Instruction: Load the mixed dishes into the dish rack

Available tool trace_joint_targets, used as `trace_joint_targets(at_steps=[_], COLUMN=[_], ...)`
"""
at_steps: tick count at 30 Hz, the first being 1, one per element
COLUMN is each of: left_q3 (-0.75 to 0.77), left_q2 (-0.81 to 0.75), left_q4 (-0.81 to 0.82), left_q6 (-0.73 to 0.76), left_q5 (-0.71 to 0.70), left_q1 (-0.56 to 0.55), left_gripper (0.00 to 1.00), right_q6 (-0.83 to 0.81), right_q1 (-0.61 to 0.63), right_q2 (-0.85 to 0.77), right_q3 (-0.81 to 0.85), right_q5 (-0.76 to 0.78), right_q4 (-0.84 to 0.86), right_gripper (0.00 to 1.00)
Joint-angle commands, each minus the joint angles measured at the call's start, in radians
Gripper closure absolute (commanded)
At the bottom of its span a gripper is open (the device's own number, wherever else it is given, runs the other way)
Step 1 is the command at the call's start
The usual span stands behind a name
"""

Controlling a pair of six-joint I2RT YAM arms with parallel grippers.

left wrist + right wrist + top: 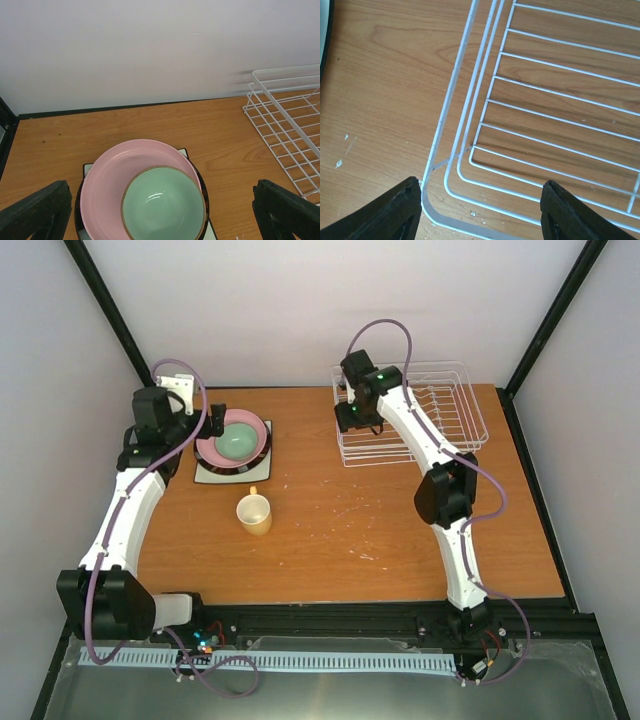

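Dish rack (447, 100) corner lies between right gripper's (477, 210) spread jaws.

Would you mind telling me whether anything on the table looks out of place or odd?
Only small things: the mint-green bowl sits off-centre in the pink round plate, and white flecks dot the wooden table. No spill or breakage shows.

High overview, close wrist views, sharing rack (462, 400)

A lab test cell: white panels (300, 300), black frame posts (105, 310), robot arms (125, 515) bolted at a table (350, 530)
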Motion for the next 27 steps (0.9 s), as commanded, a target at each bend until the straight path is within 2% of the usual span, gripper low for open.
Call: trace_joint_targets(at_steps=[1,4,7,16,18,20,22,23,27], left_q3=[-0.002,-0.015,-0.023,-0.041,-0.047,-0.052,-0.055,-0.056,-0.058], left_q2=[-0.007,-0.014,-0.014,-0.013,-0.013,-0.010,-0.005,-0.002,0.009], left_q4=[0.002,0.014,0.014,0.016,0.019,0.023,0.024,0.025,0.028], left_q6=[0.009,0.004,0.004,0.012,0.013,0.013,0.012,0.012,0.006], left_q5=[0.000,0.006,0.004,-0.022,-0.024,-0.025,-0.025,-0.024,-0.022], left_q1=[-0.001,-0.001,-0.001,0.000,-0.001,-0.001,-0.001,-0.001,-0.001], left_gripper=[0.01,0.01,0.01,0.01,0.01,0.01,0.01,0.01,0.01], right_q6=[-0.017,-0.020,-0.028,-0.049,-0.051,-0.054,-0.059,-0.060,-0.075], right_q1=[0.026,0.027,0.034,0.051,0.051,0.053,0.057,0.059,0.081], right_q2=[0.029,0.062,0.127,0.194,0.198,0.196,0.190,0.184,0.130], right_q3=[0.038,0.058,0.130,0.128,0.128,0.128,0.128,0.125,0.057], right_q5=[-0.018,-0.069,-0.090,-0.062,-0.057,-0.054,-0.044,-0.040,-0.045], right_q4=[0.033,0.073,0.040,0.033,0.037,0.038,0.033,0.028,0.011], right_gripper=[0.35,0.37,0.37,0.40,0.51,0.70,0.94,0.97,0.97])
